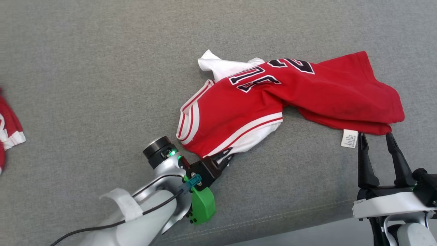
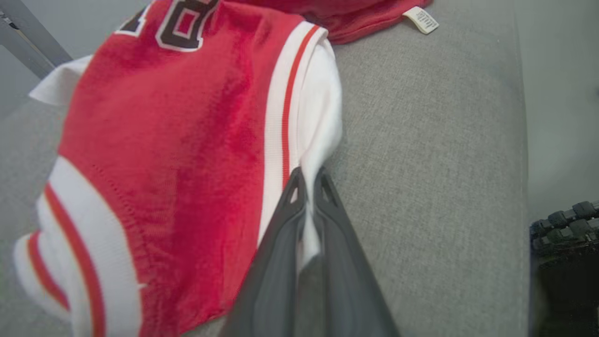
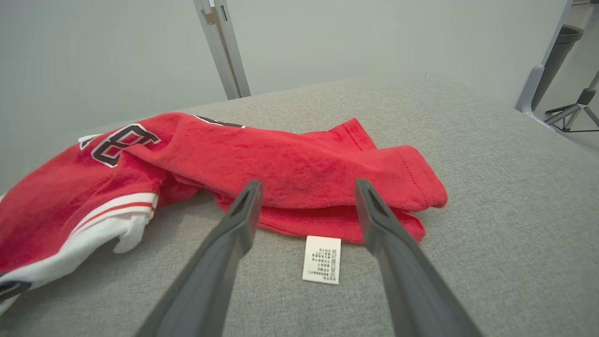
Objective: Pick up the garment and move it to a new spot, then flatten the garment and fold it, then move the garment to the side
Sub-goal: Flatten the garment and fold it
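Head view has the red and white jersey (image 1: 273, 99) lying crumpled across the middle of the grey upholstered surface (image 1: 85, 68), its red hem stretching toward 3 o'clock. At the jersey's 7 o'clock corner, the left tool (image 1: 227, 158) is pinched tight on the white fabric edge. Toward 4 o'clock, the right tool (image 1: 375, 136) is spread wide and grips nothing, its fingertips just beside the hem and the white care label (image 1: 349, 138). Another red and white cloth (image 1: 8, 130) lies at the 9 o'clock edge.

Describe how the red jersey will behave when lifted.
Likely floppy: the jersey lies in soft folds, so it should hang limp from the left gripper. Probably light: thin knit. Only its edge is pinched, so it might slip.
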`<state>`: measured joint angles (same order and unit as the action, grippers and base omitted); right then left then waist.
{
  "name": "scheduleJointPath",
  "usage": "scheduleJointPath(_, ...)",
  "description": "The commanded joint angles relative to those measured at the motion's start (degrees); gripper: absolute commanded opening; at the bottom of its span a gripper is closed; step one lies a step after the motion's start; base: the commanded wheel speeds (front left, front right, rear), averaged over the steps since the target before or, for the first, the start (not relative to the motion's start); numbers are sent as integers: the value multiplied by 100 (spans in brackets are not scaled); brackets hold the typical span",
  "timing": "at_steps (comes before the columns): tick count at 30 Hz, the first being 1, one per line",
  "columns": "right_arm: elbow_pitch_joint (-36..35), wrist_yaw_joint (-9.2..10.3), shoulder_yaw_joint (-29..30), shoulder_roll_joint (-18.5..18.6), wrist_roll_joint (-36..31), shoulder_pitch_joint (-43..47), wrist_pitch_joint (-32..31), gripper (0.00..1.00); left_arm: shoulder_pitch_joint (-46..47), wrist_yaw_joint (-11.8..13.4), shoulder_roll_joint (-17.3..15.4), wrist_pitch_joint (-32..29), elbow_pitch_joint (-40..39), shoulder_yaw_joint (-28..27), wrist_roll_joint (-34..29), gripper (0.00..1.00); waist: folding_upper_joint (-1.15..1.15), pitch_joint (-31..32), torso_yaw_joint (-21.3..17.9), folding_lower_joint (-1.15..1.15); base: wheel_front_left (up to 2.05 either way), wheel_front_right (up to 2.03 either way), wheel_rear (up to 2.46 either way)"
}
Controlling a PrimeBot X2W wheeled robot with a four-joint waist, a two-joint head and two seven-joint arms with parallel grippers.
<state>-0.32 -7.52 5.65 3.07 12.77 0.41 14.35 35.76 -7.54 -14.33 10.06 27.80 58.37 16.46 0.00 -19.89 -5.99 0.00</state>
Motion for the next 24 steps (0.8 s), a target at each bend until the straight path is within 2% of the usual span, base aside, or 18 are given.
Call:
scheduleJointPath(1, 10, 7, 23, 8, 16, -34, 39, 100, -57, 21, -143, -43, -185, 11, -40, 0, 0, 78, 155, 0, 0, 0, 0)
scheduleJointPath(6, -3, 7, 100, 10, 5, 2, 14, 100, -316, 55, -862, -420, -1603, 15, -20, 0, 0, 162, 413, 0, 0, 0, 0)
scheduleJointPath(14, -125, 7, 157, 50, 84, -2, -131, 100, -826, 298, -2036, -1542, -3594, -215, 455, 0, 0, 130, 789, 0, 0, 0, 0)
scheduleJointPath(17, -146, 7, 128, 87, 109, -89, -158, 100, -769, 295, -2188, -1774, -3655, -343, 693, 0, 0, 81, 828, 0, 0, 0, 0)
scheduleJointPath(24, -121, 7, 48, 156, 168, -228, -204, 100, -385, 160, -2108, -1930, -2980, -492, 1082, 0, 0, -9, 808, 0, 0, 0, 0)
